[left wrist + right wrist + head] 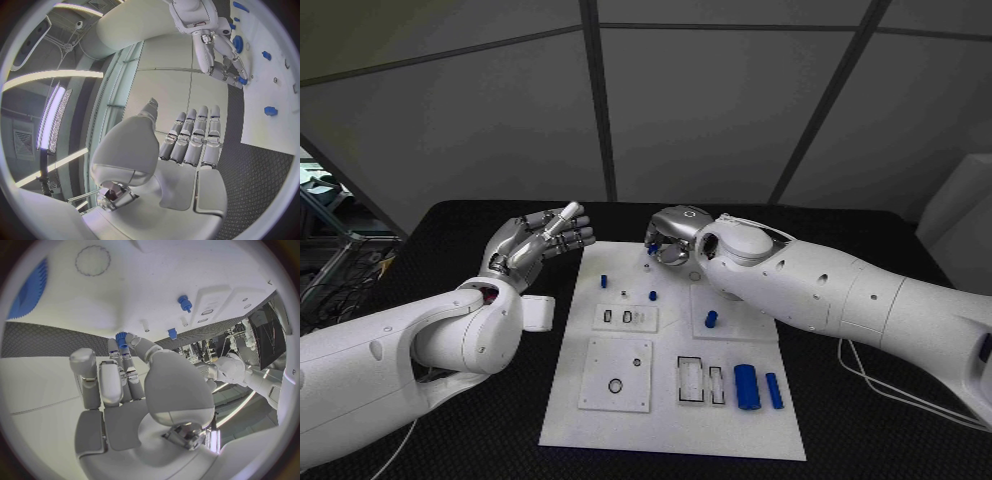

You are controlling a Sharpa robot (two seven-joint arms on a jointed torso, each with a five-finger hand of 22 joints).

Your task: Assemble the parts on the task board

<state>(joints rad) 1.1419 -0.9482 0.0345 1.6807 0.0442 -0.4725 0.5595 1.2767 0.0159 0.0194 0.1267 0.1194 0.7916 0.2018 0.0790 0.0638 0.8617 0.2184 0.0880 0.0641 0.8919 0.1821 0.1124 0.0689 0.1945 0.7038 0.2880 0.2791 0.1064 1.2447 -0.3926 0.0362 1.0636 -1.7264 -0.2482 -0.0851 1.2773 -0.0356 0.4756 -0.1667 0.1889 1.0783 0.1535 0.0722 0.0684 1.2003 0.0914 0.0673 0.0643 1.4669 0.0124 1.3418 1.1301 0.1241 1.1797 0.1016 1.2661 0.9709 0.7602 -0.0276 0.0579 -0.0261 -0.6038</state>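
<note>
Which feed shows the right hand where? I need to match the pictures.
Head view: the silver right hand hangs over the far edge of the white task board.
Left wrist view: it reaches to the board beyond the open left hand.
Right wrist view: it takes up the middle, pinching a small blue toothed part.
Shared landmark: the white task board.

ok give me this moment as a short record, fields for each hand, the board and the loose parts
left hand: raised beside the board's left edge, fingers straight and together, holding nothing
right hand: over the board's far end, fingertips pinching a small blue gear
task board: white plate flat on the black table
loose parts: two blue cylinders lying side by side near the board's front right; blue peg standing mid-board
</note>
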